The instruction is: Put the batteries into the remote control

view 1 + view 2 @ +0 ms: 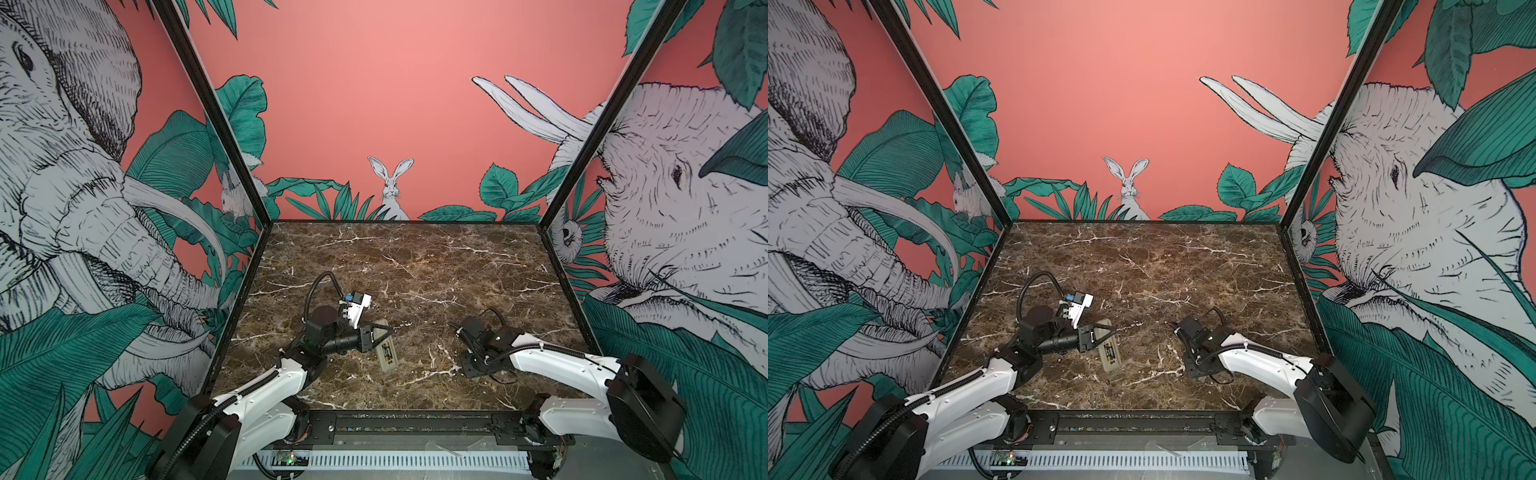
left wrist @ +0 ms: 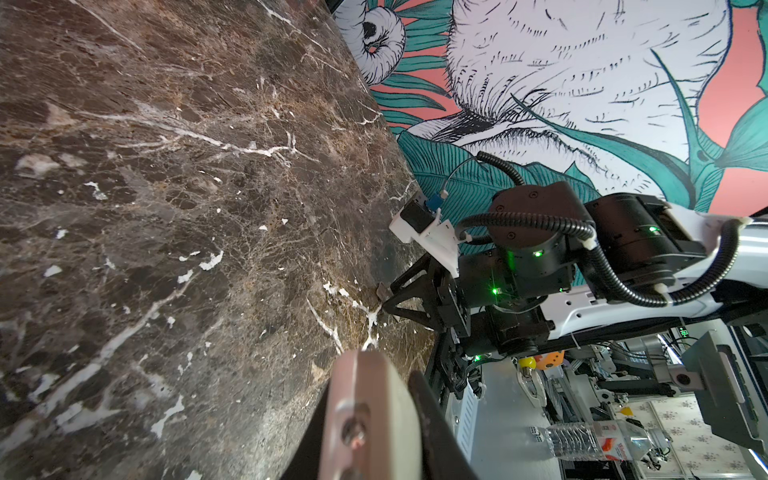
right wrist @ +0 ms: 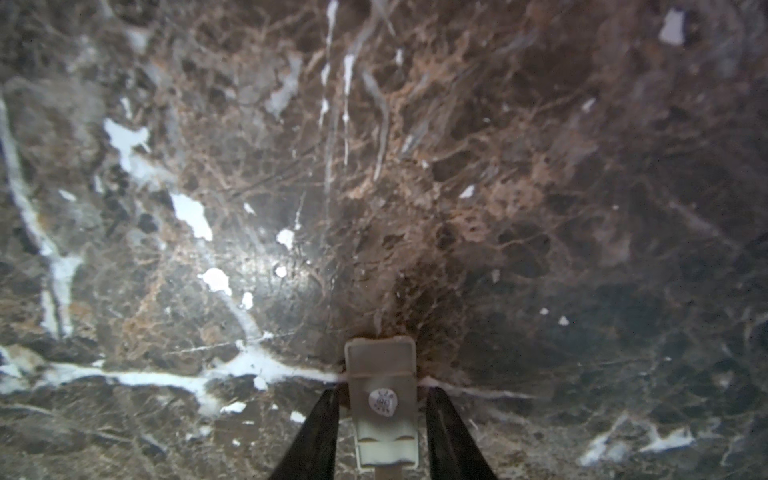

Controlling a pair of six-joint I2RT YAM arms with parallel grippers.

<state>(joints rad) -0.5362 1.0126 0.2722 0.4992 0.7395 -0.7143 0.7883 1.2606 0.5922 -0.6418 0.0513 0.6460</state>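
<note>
top views both show the marble tabletop (image 1: 415, 266), the left hand (image 1: 388, 330) clenched on the remote control (image 1: 390, 365) lying back-up, the batteries (image 1: 387, 351) in its open bay. the right wrist view, unlike them, shows a beige cover (image 3: 380, 361) between the fingers of the right hand (image 3: 382, 392); grip unclear.

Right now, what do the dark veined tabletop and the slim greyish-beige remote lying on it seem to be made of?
The dark brown veined tabletop looks like polished marble or a marble-look laminate: white veins, soft glare. The slim greyish-beige remote control looks like matte moulded plastic: uniform smooth shell, rounded corners.
</note>
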